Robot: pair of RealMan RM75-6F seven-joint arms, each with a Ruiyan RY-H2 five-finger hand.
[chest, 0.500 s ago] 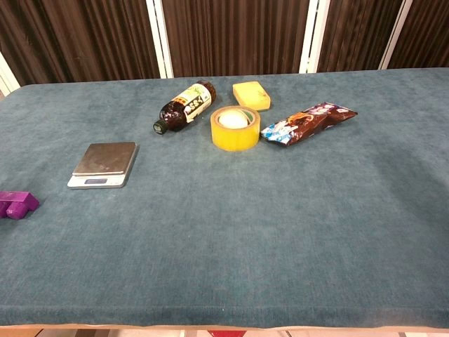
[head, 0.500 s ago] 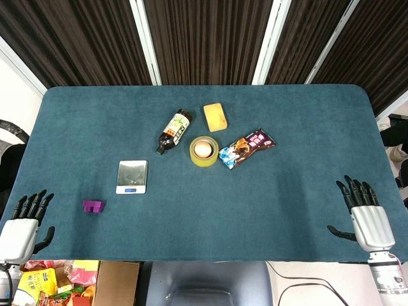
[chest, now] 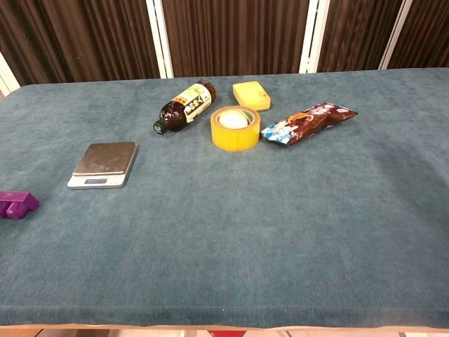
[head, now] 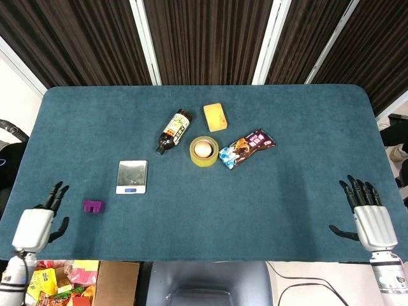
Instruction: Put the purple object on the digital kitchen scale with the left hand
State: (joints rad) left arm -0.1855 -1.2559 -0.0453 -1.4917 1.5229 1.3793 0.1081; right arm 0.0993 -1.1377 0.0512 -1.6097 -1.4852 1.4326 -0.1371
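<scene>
The purple object is a small block lying on the blue table near its front left; in the chest view the purple object sits at the left edge. The digital kitchen scale is a silver square plate just behind and right of it, also seen as the scale in the chest view. My left hand hovers open by the front left corner, a short way left of the block and apart from it. My right hand is open at the front right edge, holding nothing.
A dark bottle lies on its side behind the scale. Beside it are a yellow tape roll with an egg inside, a yellow sponge and a snack packet. Boxes sit below the table's front left.
My left hand has shifted right and a little forward, closer to the purple block, with its fingers now turned toward it. The right hand has barely moved.
</scene>
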